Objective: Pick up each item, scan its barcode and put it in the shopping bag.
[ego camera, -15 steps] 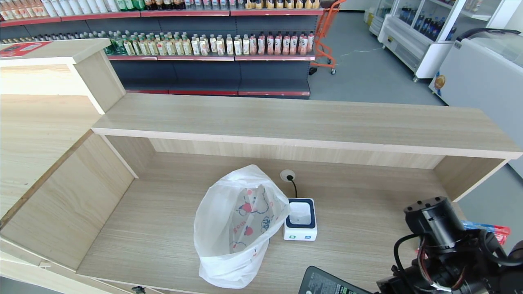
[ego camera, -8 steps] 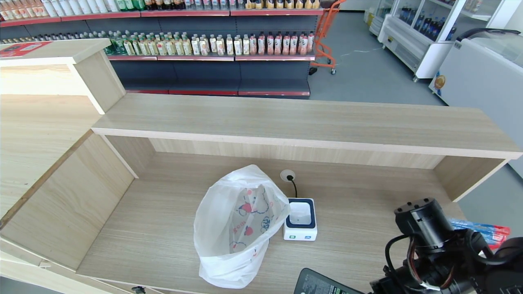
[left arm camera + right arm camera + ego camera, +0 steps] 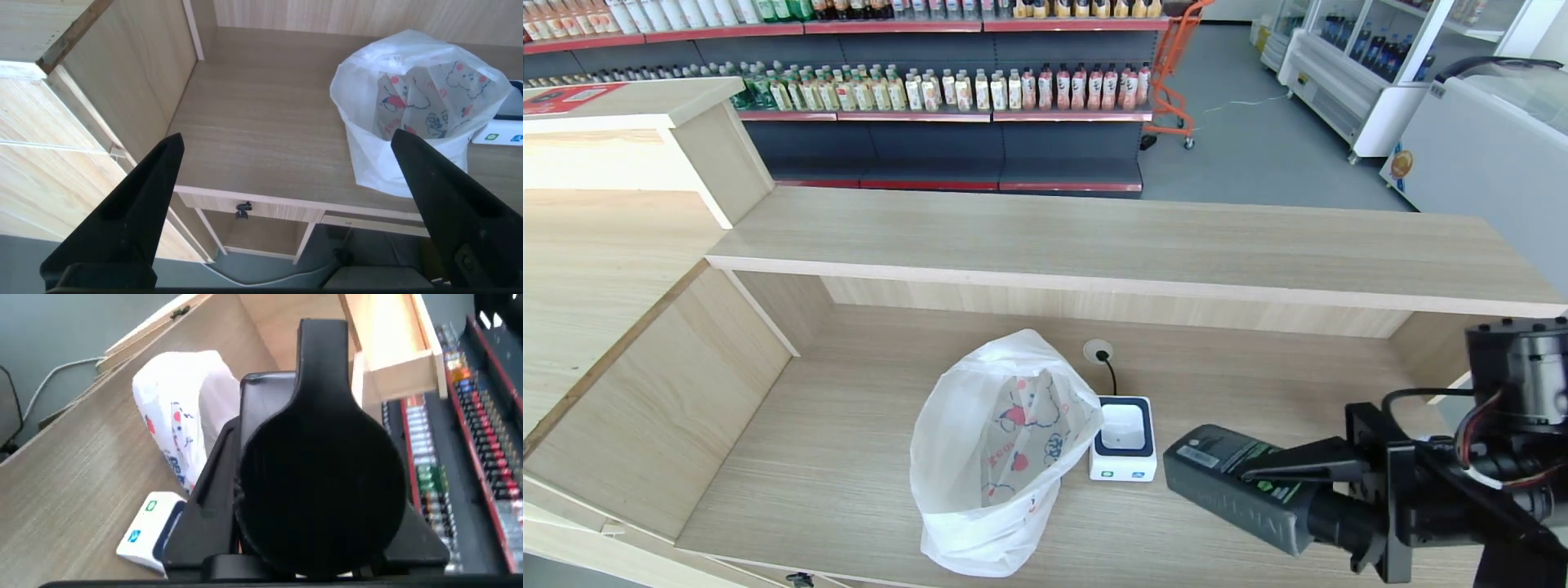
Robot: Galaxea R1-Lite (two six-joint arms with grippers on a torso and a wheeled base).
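A dark grey bottle [image 3: 1240,483] with a small white label lies level in the air, right of the scanner [image 3: 1124,439], and my right gripper [image 3: 1303,490] is shut on it. In the right wrist view the bottle [image 3: 319,482] shows end-on, with the white shopping bag [image 3: 176,408] and the scanner [image 3: 151,531] beyond. The bag [image 3: 996,449] stands open left of the scanner, with no packs to be seen inside. My left gripper [image 3: 286,212] hangs open over the counter's near edge, and the bag [image 3: 417,106] lies ahead of it.
A raised wooden ledge [image 3: 1127,245] runs behind the lower counter, with side walls at both ends. A cable goes from the scanner to a hole [image 3: 1098,351] in the counter. Drink shelves [image 3: 947,90] and freezers [image 3: 1478,139] stand far behind.
My right arm has lifted the dark bottle from the counter's near edge and turned it level, higher and nearer the scanner. The red and blue pack at the right is now hidden.
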